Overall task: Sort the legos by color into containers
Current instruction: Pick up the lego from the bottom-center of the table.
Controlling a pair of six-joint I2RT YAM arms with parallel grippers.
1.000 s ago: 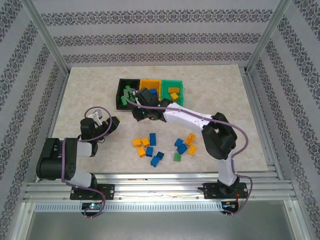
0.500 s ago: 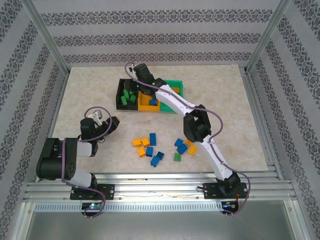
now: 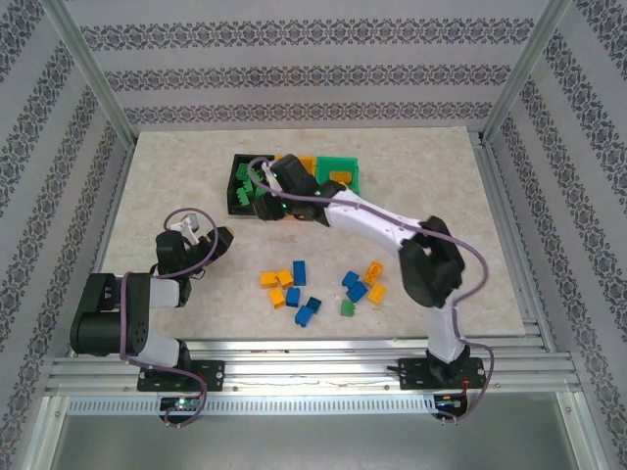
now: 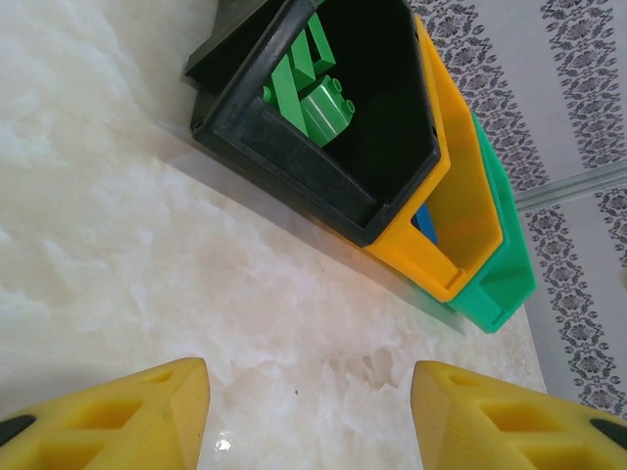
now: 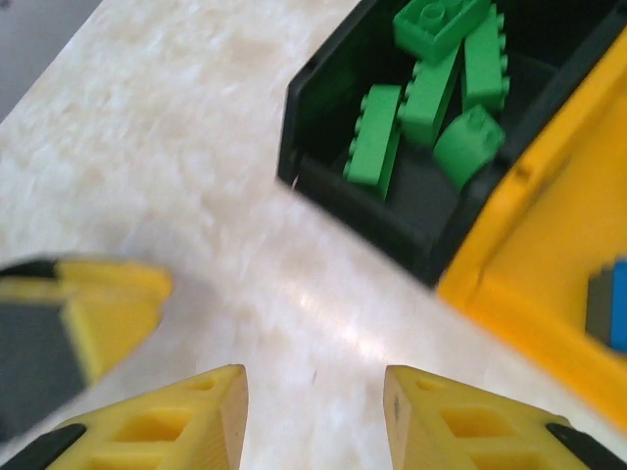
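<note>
Green legos (image 5: 431, 98) are seen in the black bin (image 5: 362, 211), just ahead of the right end effector (image 5: 313, 411), whose jaws are parted with nothing between. The left end effector (image 4: 309, 411) is likewise parted and empty. A new pick seems due: the loose legos (image 3: 299, 272), well behind on the tabletop (image 3: 176, 176), must be reached.

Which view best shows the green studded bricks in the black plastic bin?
Right wrist: green studded bricks lie close, studs clear. Left wrist shows a few behind the black plastic bin wall; top external shows them tiny.
</note>
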